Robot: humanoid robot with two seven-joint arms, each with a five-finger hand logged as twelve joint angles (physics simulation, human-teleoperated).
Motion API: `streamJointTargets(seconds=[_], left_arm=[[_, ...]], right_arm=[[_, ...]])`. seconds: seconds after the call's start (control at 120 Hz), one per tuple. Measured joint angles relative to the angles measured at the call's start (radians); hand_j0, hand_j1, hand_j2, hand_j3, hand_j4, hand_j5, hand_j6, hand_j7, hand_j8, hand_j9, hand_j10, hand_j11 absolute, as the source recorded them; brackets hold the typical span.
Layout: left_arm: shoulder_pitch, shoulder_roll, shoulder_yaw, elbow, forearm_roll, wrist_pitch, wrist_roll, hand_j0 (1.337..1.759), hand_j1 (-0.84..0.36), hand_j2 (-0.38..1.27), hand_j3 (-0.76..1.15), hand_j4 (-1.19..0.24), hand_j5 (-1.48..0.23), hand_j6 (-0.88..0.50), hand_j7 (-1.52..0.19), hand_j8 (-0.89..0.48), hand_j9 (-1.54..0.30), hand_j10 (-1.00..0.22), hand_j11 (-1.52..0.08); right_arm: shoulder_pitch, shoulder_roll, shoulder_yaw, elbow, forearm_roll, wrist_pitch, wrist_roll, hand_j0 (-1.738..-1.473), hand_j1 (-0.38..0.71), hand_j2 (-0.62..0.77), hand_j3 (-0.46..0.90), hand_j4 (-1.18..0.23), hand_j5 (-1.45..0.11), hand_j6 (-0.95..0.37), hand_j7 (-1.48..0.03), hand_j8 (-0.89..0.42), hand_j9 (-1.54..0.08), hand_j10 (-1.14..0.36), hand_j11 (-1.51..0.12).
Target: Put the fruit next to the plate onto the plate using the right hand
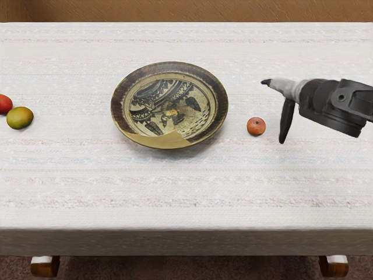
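A small red-orange fruit lies on the table just right of the plate, a dark-rimmed dish with a painted centre. My right hand comes in from the right edge and hovers a little to the right of the fruit, not touching it. Its fingers hang spread and hold nothing.
A green-yellow mango and a red fruit lie at the far left edge of the pale table. The table's front edge runs across the lower part of the view.
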Motion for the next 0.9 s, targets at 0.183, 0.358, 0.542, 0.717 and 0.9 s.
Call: streamJointTargets(seconds=[0.183, 0.358, 0.542, 0.717, 0.9], left_arm=[[-0.003, 0.0, 0.0, 0.0, 0.0, 0.0, 0.0, 1.658, 0.35, 0.0, 0.0, 0.0, 0.0, 0.0, 0.0, 0.0, 0.0, 0.0, 0.0], [-0.003, 0.0, 0.0, 0.0, 0.0, 0.0, 0.0, 1.658, 0.35, 0.0, 0.0, 0.0, 0.0, 0.0, 0.0, 0.0, 0.0, 0.0, 0.0], [-0.002, 0.0, 0.0, 0.0, 0.0, 0.0, 0.0, 1.658, 0.35, 0.0, 0.0, 0.0, 0.0, 0.0, 0.0, 0.0, 0.0, 0.0, 0.0], [-0.004, 0.0, 0.0, 0.0, -0.001, 0.0, 0.0, 1.658, 0.35, 0.0, 0.0, 0.0, 0.0, 0.0, 0.0, 0.0, 0.0, 0.0, 0.0], [-0.006, 0.0, 0.0, 0.0, -0.001, 0.0, 0.0, 1.658, 0.35, 0.0, 0.0, 0.0, 0.0, 0.0, 0.0, 0.0, 0.0, 0.0, 0.0]], right_arm=[[-0.068, -0.033, -0.016, 0.08, -0.092, -0.126, 0.0, -1.658, -0.35, 0.0, 0.0, 0.0, 0.0, 0.0, 0.0, 0.0, 0.0, 0.0, 0.0], [-0.14, -0.02, -0.006, 0.086, -0.161, -0.24, 0.0, -1.658, -0.27, -0.01, 0.0, -0.07, -0.09, -0.07, -0.09, -0.07, -0.09, -0.07, -0.09], [-0.177, 0.042, 0.004, 0.073, -0.184, -0.312, 0.0, -1.658, -0.15, -0.03, 0.0, -0.17, -0.22, -0.17, -0.22, -0.17, -0.22, -0.17, -0.22], [-0.193, 0.058, 0.001, 0.032, -0.192, -0.334, 0.0, -1.658, -0.07, -0.04, 0.0, -0.24, -0.3, -0.24, -0.3, -0.24, -0.3, -0.23, -0.3], [-0.225, 0.087, -0.001, -0.069, -0.195, -0.337, 0.0, -1.658, -0.04, -0.05, 0.0, -0.26, -0.34, -0.26, -0.34, -0.26, -0.34, -0.26, -0.34]])
